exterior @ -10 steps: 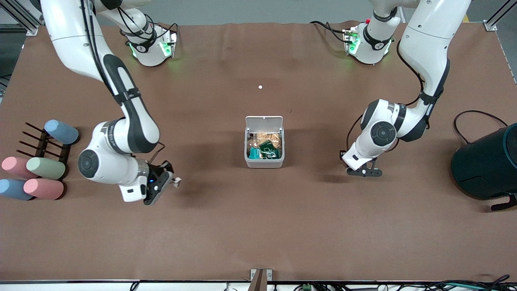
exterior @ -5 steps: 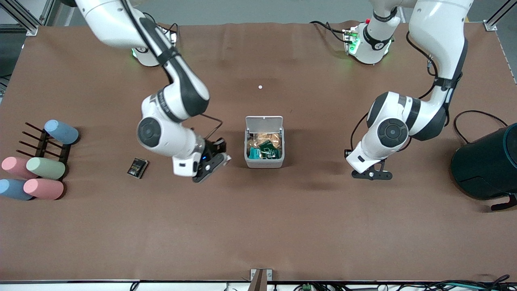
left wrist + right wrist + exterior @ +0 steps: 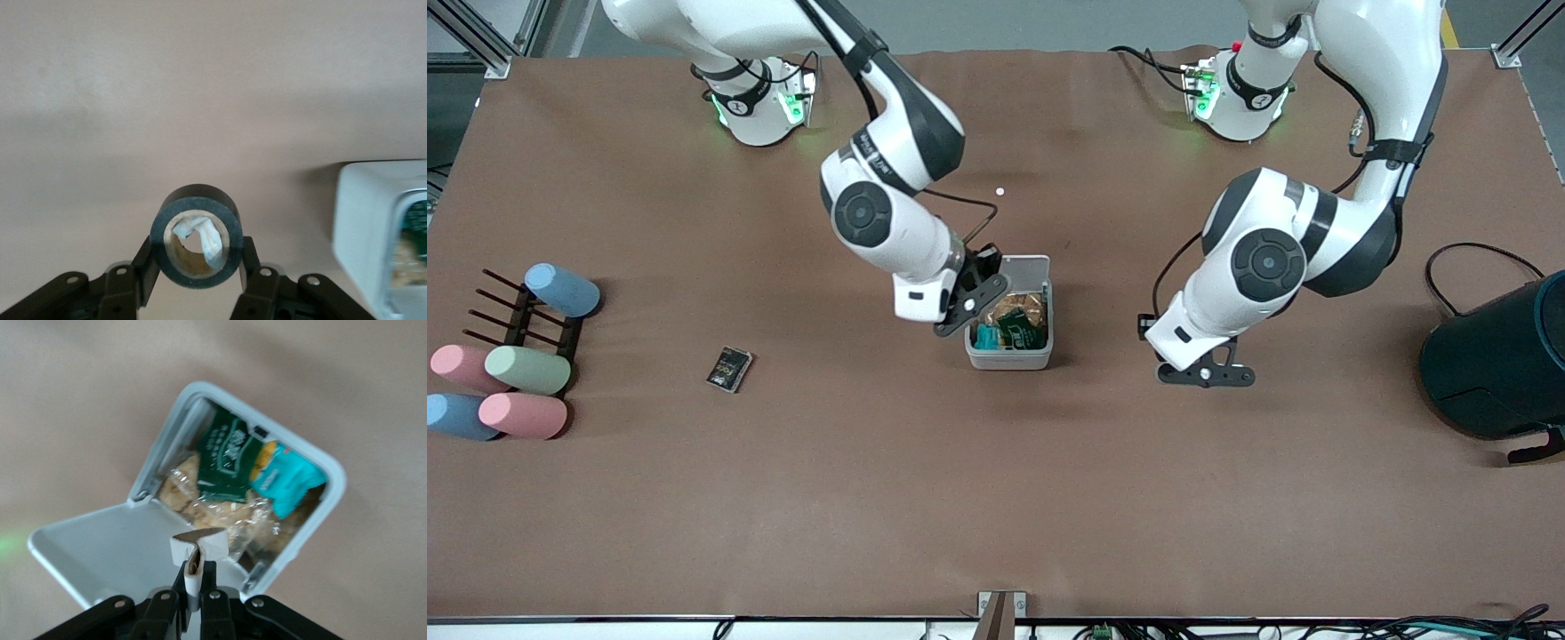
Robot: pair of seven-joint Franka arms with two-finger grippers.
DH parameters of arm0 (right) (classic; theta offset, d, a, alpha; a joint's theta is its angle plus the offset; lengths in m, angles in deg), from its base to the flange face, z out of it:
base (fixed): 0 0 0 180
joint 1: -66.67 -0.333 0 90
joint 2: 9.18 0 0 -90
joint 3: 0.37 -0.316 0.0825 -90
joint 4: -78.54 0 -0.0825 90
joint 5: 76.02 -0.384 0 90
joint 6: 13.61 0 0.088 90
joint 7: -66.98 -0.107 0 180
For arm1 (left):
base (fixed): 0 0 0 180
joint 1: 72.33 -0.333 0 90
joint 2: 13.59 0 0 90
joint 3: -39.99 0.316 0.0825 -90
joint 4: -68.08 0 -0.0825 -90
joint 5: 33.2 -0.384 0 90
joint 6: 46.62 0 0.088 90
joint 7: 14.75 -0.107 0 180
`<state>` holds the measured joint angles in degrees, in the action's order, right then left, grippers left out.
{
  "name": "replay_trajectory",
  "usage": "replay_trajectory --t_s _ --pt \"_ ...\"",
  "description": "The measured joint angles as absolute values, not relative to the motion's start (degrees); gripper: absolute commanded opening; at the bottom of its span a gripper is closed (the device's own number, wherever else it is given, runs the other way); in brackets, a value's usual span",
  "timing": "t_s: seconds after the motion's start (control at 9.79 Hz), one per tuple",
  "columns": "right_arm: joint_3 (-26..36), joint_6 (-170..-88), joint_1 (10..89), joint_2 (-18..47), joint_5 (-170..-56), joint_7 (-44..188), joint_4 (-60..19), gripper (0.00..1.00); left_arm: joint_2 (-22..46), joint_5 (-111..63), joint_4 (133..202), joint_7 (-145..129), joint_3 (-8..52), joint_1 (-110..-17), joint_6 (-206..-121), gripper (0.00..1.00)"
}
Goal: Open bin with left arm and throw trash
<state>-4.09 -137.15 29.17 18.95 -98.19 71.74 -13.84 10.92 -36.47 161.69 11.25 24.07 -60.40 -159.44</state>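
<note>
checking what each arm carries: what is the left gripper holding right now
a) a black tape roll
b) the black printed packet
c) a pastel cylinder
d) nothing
a: the left wrist view shows the left gripper with its fingers clamped on the black tape roll, beside the bin.

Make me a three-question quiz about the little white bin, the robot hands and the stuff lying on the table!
1. Where is the right gripper?
A. over the bin
B. over the pastel cylinders
C. by the teal cylinder

2. How many pastel cylinders lie at the right arm's end?
A. two
B. five
C. eight

3. What is the bin's lid doing?
A. shut
B. open
C. missing

Answers:
1 A: it hangs at the bin's edge, pinching a white scrap.
2 B: five lie by the dark rack.
3 B: wrappers show inside. The left gripper holds a black tape roll.
</note>
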Motion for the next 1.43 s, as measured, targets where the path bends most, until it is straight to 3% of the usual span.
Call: replay_trajectory --t_s 0.41,0.82,1.23,1.33,1.43 --pt "-2.99 -136.83 28.47 18.96 -98.08 71.66 -14.24 0.56 14.58 -35.36 157.06 20.33 23.84 -55.77 -159.17 0.0" --pt "-1.44 -136.67 29.69 18.95 -98.07 71.43 -14.26 0.68 17.84 -34.16 152.25 27.32 23.76 -51.6 -159.17 0.0" --pt "3.52 -136.01 36.87 19.08 -89.22 76.25 -15.2 0.86 21.41 -32.36 148.91 37.47 23.71 -45.04 -160.54 0.0" --pt "3.73 -135.98 39.1 19.19 -88.04 77.83 -16.48 0.89 22.33 -32.32 148.69 39.37 23.7 -44.3 -161.97 0.04" --pt "3.88 -135.98 41.02 19.28 -86.59 78.65 -17.7 0.9 23.19 -32.28 148.49 41.46 23.71 -43.73 -163.12 0.68"
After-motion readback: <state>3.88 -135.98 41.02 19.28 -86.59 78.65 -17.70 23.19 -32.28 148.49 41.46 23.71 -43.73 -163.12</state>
